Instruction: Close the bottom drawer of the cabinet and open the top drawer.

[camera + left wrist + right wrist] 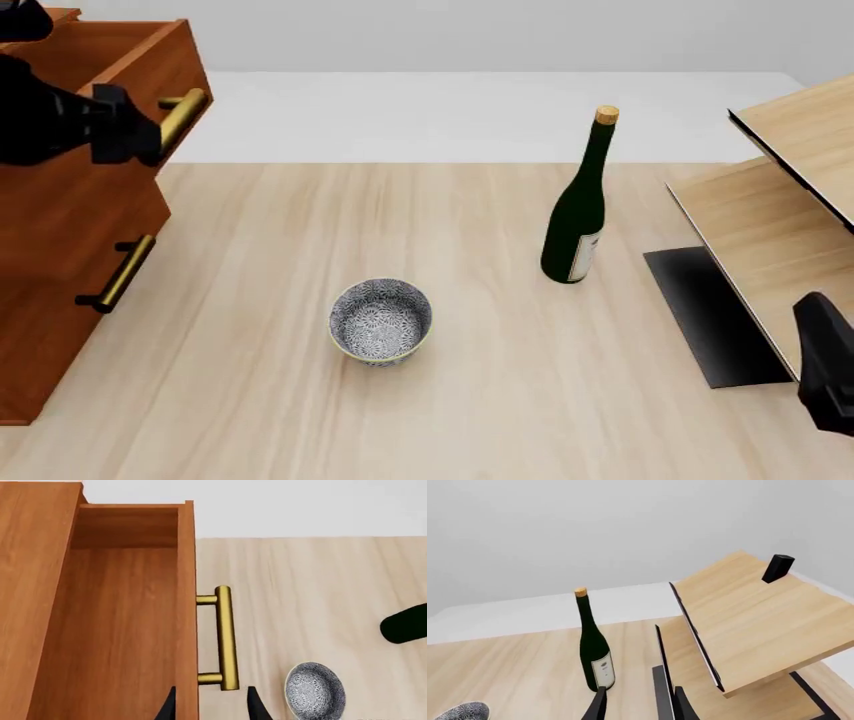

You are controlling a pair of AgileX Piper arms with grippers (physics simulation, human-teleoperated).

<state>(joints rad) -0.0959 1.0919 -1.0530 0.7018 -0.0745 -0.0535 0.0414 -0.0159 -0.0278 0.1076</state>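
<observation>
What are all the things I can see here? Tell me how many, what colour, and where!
cabinet: one, reddish-brown, at the table's left edge.
top drawer: one, reddish-brown, pulled out; brass handle.
bowl: one, blue-white patterned, middle of the table, near side.
bottle: one, dark green with a cork, upright, right of the bowl.
shelf unit: one, pale wood, at the right edge.
table: one, pale wood.
left gripper: black, at the top drawer's handle, fingers either side of it.
right gripper: black, low at the right, holding nothing.
</observation>
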